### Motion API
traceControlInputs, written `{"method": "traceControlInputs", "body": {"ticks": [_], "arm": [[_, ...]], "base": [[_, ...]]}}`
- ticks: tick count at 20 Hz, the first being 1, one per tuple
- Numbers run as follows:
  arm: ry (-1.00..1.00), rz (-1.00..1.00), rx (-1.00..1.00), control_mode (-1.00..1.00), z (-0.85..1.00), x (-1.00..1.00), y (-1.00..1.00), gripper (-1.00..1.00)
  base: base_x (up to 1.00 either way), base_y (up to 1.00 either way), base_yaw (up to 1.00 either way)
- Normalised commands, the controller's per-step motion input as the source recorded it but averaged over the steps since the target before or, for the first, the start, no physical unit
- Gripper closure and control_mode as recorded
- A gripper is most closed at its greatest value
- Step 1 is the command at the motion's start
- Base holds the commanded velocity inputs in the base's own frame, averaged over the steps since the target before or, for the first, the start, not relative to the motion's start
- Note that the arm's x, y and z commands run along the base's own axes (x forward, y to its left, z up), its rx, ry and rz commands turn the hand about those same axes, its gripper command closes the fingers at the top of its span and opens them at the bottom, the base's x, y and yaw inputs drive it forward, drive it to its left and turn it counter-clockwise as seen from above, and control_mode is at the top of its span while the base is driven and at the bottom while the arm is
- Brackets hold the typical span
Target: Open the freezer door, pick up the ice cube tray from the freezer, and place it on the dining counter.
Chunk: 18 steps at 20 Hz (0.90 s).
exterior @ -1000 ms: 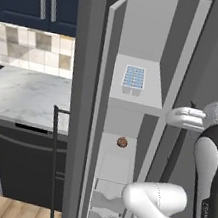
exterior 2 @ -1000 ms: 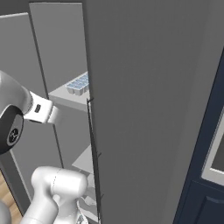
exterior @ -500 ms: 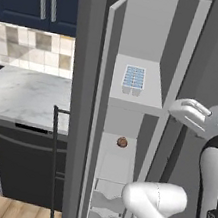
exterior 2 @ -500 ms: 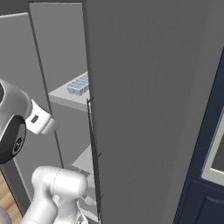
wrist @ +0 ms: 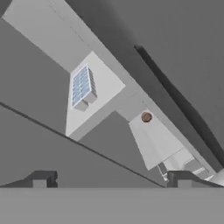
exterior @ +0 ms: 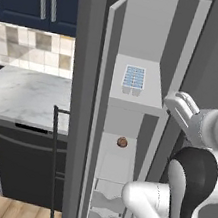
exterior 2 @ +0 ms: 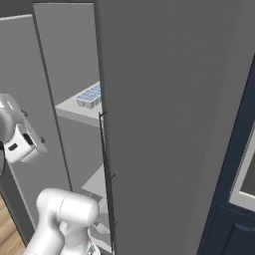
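The freezer door [exterior: 78, 100] stands swung open to the left, its pale inner face [exterior: 104, 80] toward the freezer [exterior: 142, 46]. On a middle shelf lies the ice cube tray [exterior: 134, 80], white with light-blue cubes, also seen as the tray [exterior 2: 89, 95] and the tray [wrist: 82, 86]. My gripper [exterior: 177, 104] hangs open just outside the freezer's right edge, level with that shelf and apart from the tray. The hand [exterior 2: 20, 142] is at the left of the right base view. The fingertips [wrist: 41, 178] stand wide with nothing between them. The dining counter is out of view.
A small round brown item [exterior: 122, 142] sits on the shelf below, above clear drawers [exterior: 107, 202]. The closed wider fridge door [exterior 2: 174, 124] with its black handle [exterior 2: 105, 174] is right of the opening. A marble worktop [exterior: 22, 95] over dark cabinets lies left of the open door.
The hand has turned at the wrist and drifted a little back and down beside the freezer opening. The jaws stay wide. The tray and door are unmoved.
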Motion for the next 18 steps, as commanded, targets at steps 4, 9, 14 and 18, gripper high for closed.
{"method": "traceControlInputs", "body": {"ticks": [4, 9, 14, 18], "arm": [[0.0, -0.33, 0.27, -1.0, 0.14, 0.0, 0.0, -1.0], [0.0, -0.27, 0.3, -1.0, 0.18, 0.03, -0.01, -1.0], [0.0, -0.18, 0.28, -1.0, 0.01, 0.06, -0.12, -1.0], [-0.02, -0.04, 0.18, -1.0, 0.0, 0.14, -0.21, -1.0]], "base": [[0.0, 0.0, 0.0], [0.0, 0.0, 0.0], [0.0, 0.0, 0.0], [0.0, 0.0, 0.0]]}}
